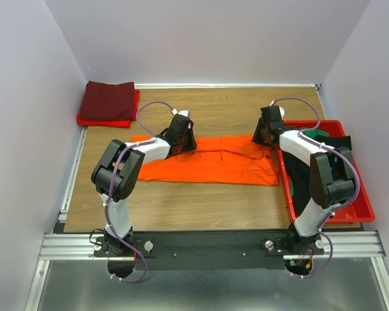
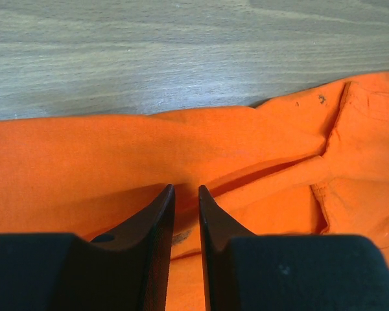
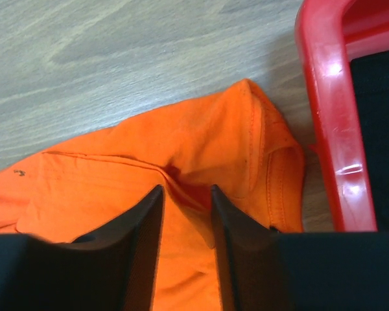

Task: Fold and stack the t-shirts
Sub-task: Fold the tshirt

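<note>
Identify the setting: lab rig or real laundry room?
Likely a lab test cell: plain white walls box in a wood-grain table, aluminium rail along its near edge, orange t-shirt laid out.

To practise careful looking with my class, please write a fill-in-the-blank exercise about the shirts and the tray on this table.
1. The t-shirt spread across the middle of the table is coloured ____.
2. The red tray stands at the table's ____ side.
3. The folded maroon shirt in the far left corner lies on a folded cloth coloured ____.
4. The tray holds black cloth and a smaller cloth coloured ____.

Missing words: orange; right; red; green.
</note>
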